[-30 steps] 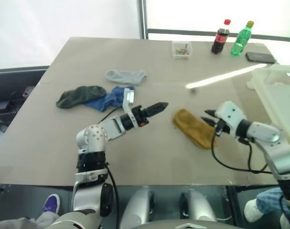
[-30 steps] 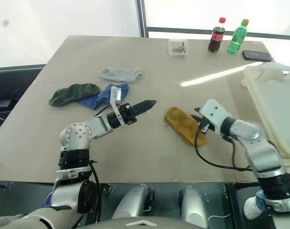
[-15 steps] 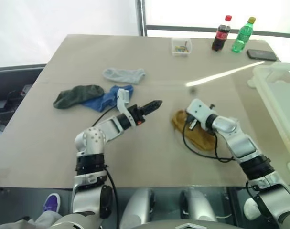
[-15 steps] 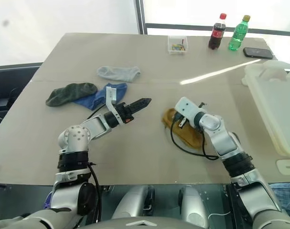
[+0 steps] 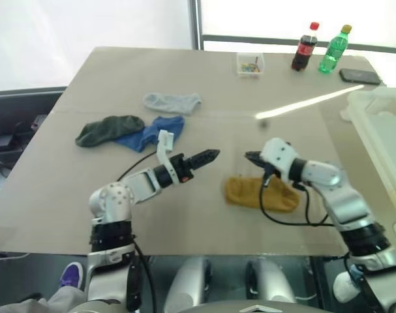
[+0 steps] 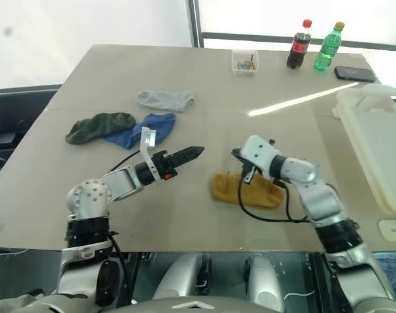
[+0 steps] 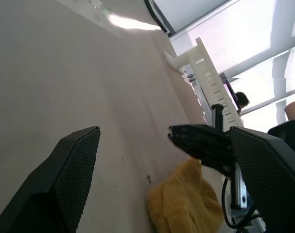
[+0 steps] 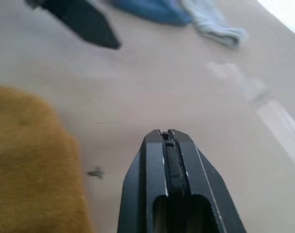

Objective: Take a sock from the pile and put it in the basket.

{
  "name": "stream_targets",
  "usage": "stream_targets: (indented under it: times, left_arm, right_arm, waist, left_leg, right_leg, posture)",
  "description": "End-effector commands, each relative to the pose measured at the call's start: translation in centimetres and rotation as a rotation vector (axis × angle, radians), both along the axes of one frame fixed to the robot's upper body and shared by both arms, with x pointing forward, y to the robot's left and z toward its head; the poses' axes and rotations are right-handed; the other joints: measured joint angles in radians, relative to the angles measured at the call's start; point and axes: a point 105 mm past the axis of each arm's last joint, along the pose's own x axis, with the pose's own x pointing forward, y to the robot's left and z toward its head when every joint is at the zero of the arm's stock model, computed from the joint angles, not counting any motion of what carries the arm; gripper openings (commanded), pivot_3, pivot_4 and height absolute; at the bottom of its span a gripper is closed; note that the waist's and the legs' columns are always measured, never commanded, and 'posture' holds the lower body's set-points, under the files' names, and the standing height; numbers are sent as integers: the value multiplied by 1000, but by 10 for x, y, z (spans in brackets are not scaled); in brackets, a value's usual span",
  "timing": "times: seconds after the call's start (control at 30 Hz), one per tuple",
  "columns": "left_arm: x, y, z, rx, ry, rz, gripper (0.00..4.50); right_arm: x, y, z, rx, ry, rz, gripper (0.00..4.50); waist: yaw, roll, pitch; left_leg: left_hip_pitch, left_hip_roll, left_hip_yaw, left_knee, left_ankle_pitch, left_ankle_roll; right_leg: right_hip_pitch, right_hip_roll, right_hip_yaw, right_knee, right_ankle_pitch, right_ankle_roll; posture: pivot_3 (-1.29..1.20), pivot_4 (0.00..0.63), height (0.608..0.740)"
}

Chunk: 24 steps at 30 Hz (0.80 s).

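The mustard-yellow sock lies flat on the table near the front edge, apart from the pile. My right gripper hovers just above the sock's far edge. It is shut with nothing between its fingers, and the sock lies beside them. My left gripper is open, pointing at the right gripper across a small gap. The pile holds a grey sock, a dark green sock and a blue sock at the far left. The white basket stands at the table's right edge.
A small clear box, a cola bottle, a green bottle and a dark phone stand along the far edge. A black cable from my right wrist loops over the yellow sock.
My right gripper shut and swept left across the yellow sock, which slid toward the front edge and turned crosswise. The left gripper stayed open and barely moved.
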Motion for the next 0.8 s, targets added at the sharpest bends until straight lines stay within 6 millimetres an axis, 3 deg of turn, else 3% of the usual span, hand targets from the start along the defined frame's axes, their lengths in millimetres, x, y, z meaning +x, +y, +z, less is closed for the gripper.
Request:
stream_targets:
  times: [0.03, 0.2, 0.57, 0.7, 0.8]
  left_arm:
    - [-12, -5, 10, -15, -28, -96, 4500]
    - [-18, -5, 5, 1, 7, -154, 4500]
    - [-36, -8, -10, 60, 115, -296, 4500]
    - [-41, -17, -25, 124, 183, -332, 4500]
    - [-43, -31, -26, 112, 206, -380, 4500]
  right_arm:
    - [-28, -8, 25, 72, 12, 1, 41]
    - [-58, -28, 5, 70, 146, -62, 41]
    - [-60, -54, -62, 7, 324, -209, 41]
    - [-61, -54, -67, -6, 330, -201, 41]
    - [-60, -54, -64, 3, 323, -198, 41]
  waist:
    - [-4, 0, 0]
    - [-5, 0, 0]
    - [-5, 0, 0]
    - [-4, 0, 0]
    - [-3, 0, -1]
  left_leg:
    - [0, 0, 0, 0, 0, 0]
    - [1, 0, 1, 0, 0, 0]
    - [2, 1, 3, 0, 0, 1]
    - [2, 1, 3, 0, 0, 1]
    - [4, 1, 2, 0, -1, 2]
  right_leg:
    - [0, 0, 0, 0, 0, 0]
    - [0, 0, 1, 1, 0, 0]
    - [0, 0, 2, 1, -2, -4]
    - [0, 0, 2, 1, -2, -4]
    - [3, 0, 2, 1, -2, -4]
  posture:
    - [0, 150, 729]
    - [0, 150, 729]
    - [0, 150, 729]
    - [0, 150, 729]
    - [0, 150, 729]
